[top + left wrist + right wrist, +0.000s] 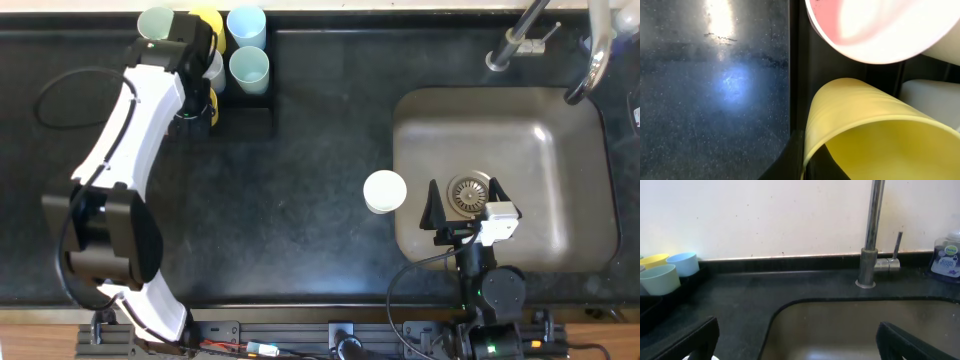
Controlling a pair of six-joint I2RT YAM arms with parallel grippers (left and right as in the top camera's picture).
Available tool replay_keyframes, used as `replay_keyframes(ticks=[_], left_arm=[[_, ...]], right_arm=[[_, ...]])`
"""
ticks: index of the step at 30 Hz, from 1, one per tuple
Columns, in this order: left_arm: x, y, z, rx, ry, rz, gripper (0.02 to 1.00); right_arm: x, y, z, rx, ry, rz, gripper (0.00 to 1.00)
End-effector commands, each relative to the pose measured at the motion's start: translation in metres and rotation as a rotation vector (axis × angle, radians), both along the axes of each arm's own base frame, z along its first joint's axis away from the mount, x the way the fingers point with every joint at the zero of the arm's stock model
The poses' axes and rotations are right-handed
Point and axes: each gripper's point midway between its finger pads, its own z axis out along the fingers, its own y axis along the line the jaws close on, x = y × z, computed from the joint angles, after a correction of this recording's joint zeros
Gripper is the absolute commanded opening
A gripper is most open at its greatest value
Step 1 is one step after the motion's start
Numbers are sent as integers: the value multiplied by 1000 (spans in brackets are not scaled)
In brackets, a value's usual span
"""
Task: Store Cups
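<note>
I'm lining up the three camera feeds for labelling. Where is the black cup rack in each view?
Top view: the black cup rack sits upper left, with a pale green cup in it.
Left wrist view: its dark edge runs down the middle, beside the yellow cup.
Right wrist view: far left edge, beneath that pale green cup.
Shared landmark: the dark countertop bordering it.

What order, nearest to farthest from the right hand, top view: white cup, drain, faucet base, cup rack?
1. Drain, beside the right hand.
2. White cup, to its left.
3. Faucet base, back right.
4. Cup rack, back left.
</note>
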Motion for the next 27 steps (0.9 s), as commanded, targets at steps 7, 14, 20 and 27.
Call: replay_keyframes(ticks=[7, 14, 20, 27], left_arm=[[1, 5, -25, 20, 53, 30, 64], [4, 5, -29, 19, 47, 30, 290], [3, 5, -9, 15, 9, 27, 478], [-22, 14, 107, 18, -263, 1, 676]], right_arm=[[0, 0, -3, 7, -1, -4, 998], [0, 0, -3, 7, -1, -4, 998], [0, 0, -3, 7, -1, -4, 996], [0, 0, -3, 7, -1, -4, 998]])
